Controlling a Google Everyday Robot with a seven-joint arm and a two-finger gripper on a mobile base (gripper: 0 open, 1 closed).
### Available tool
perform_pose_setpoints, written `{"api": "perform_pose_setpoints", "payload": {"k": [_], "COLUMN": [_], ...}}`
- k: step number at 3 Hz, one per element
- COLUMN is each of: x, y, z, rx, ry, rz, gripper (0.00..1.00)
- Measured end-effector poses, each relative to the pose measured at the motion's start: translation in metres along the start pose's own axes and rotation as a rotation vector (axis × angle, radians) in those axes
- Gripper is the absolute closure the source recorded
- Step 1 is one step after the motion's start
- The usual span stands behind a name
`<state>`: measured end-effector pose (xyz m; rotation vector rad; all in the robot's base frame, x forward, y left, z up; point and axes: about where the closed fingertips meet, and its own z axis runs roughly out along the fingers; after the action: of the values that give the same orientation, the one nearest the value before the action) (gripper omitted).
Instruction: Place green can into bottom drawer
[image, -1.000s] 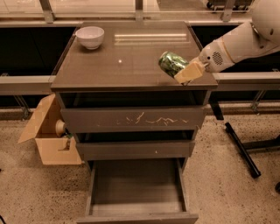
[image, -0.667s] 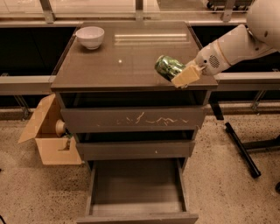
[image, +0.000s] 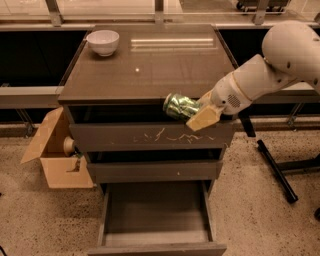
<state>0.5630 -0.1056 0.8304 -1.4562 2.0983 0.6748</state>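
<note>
My gripper is shut on the green can, a shiny green drink can lying tilted on its side in the fingers. It hangs in the air at the front edge of the cabinet top, just above the scratched top drawer front. The white arm reaches in from the right. The bottom drawer is pulled open below, with its grey inside showing and nothing in it.
A white bowl sits at the back left of the cabinet top. The scratched top drawer and the middle drawer are partly open. An open cardboard box stands on the floor at left. Black legs stand at right.
My gripper has carried the green can forward and down to the left, from over the right of the cabinet top to its front edge.
</note>
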Motion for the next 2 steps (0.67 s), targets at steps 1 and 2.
{"api": "perform_pose_setpoints", "payload": {"k": [1,2], "x": [0.032,0.076], "y": [0.023,0.032], "z": [0.044,0.102], "rx": [-0.074,-0.165], "ry": [0.051,0.096], "rz": [0.006,0.075], "gripper": [1.00,1.00]}}
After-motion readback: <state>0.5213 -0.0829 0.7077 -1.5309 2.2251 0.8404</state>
